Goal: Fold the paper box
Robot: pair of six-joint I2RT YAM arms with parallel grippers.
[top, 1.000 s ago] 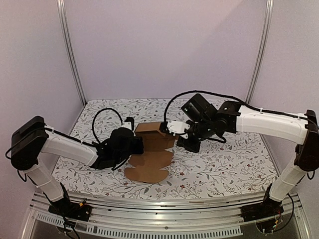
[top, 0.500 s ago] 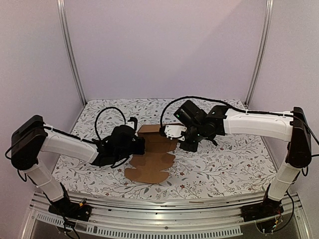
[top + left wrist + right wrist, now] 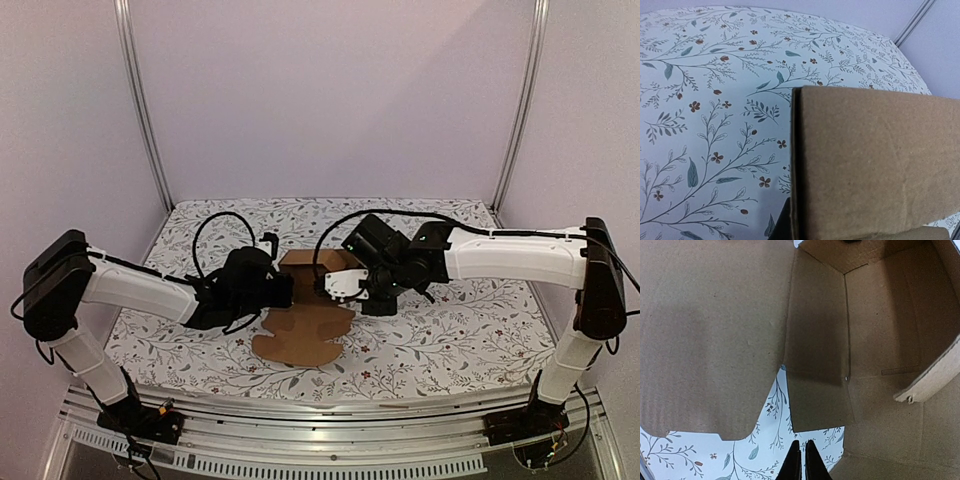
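1. The paper box (image 3: 305, 325) sits on the table (image 3: 430, 340) about midway between the near and far edges, a little left of centre, between the two pincers.
2. The job is partly done. The far part of the box stands up as walls, and the right wrist view shows an inside corner where two raised panels meet the floor panel.
3. The near part, with its rounded tab flaps, lies flat on the table toward the near edge and is not yet raised.
4. What is left, as I judge it, is to lift those near panels, bring the lid over and tuck the tabs in.
5. The left pincer (image 3: 283, 290) is clenched against the left wall of the box. It seems to be pinching that wall, but its own camera shows little besides one big cardboard panel.
6. The right pincer (image 3: 801, 462) is clenched on nothing. Its fingertips are pressed together just at the edge of the cardboard, over the patterned table.
7. From above, both wrists cover the middle of the box, so the side walls are hidden there.
8. A pale flap edge tilts in at the right of the right wrist view. Which panel it belongs to is unclear, as is whether any tab is locked.
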